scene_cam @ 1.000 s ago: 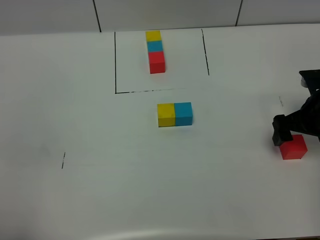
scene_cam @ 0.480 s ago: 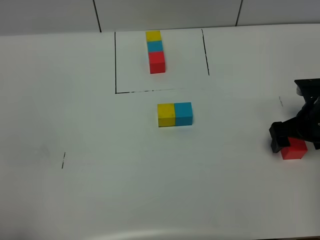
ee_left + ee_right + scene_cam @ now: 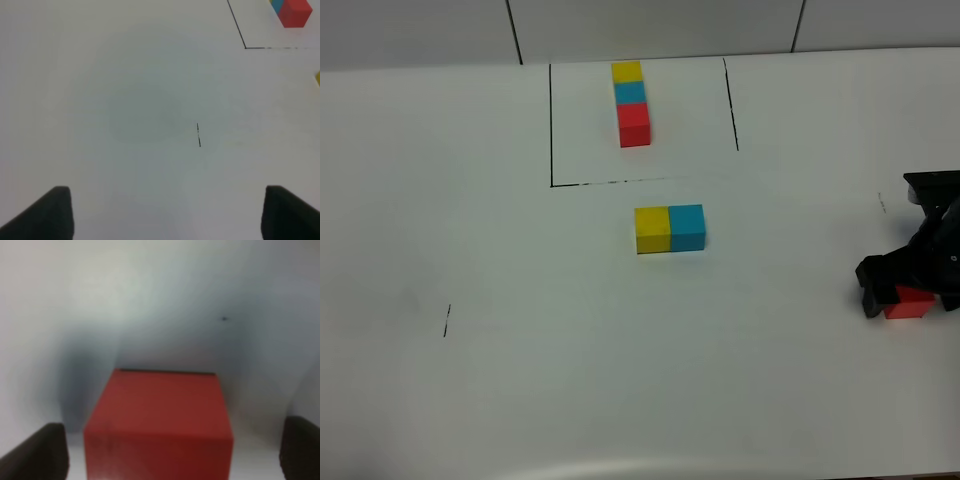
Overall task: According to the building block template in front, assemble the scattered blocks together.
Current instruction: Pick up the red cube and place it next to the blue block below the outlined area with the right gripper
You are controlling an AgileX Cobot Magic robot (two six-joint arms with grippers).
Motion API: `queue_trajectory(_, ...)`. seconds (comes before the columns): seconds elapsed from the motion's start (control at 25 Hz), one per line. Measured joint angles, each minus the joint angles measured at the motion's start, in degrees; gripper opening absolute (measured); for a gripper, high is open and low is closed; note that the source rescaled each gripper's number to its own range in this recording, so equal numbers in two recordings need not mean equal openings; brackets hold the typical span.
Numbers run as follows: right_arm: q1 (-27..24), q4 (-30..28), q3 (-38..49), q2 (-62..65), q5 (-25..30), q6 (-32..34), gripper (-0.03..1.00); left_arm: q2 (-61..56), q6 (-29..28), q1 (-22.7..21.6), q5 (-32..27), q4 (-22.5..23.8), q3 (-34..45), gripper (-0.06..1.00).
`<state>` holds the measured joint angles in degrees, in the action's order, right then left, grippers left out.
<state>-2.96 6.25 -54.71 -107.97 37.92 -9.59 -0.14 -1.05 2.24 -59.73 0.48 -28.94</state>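
1. The template (image 3: 632,103) is recorded at the far middle of the bench (image 3: 520,380). It is three cubes touching in one row, yellow farthest, blue in the middle, red nearest. It is enclosed by a pen outline (image 3: 551,125) (lines are seen on the left, near and right sides only).
2. The yellow block (image 3: 652,229) and the blue block (image 3: 687,227) are found side by side and touching, just on the near side of the outline. In the high view the yellow one is on the left.
3. The red block (image 3: 908,301) is located well apart from that pair, far to the right, flat on the bench. It is partly hidden from the high camera by the arm.
4. The right pincer (image 3: 167,450) is placed around the red block, with one jaw on each side. The jaws are spread, and a strip of bench is seen between each finger and the block in the wrist view, so the block is not gripped.
5. The left pincer (image 3: 165,212) is seen only in its own wrist view. The jaws are held wide apart with nothing between them, over bare bench. A short pen tick (image 3: 198,135) is noted ahead of it.
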Motion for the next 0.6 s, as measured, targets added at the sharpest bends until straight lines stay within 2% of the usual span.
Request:
queue_trajectory(0.4, 0.0, -1.09, 0.0, 0.0, -0.38, -0.1, 0.38, 0.0, 0.0, 0.0, 0.0, 0.0, 0.0, 0.63)
queue_trajectory(0.6, 0.0, -1.09, 0.0, 0.0, -0.49, -0.14, 0.0, 0.0, 0.0, 0.0, 0.0, 0.0, 0.0, 0.63)
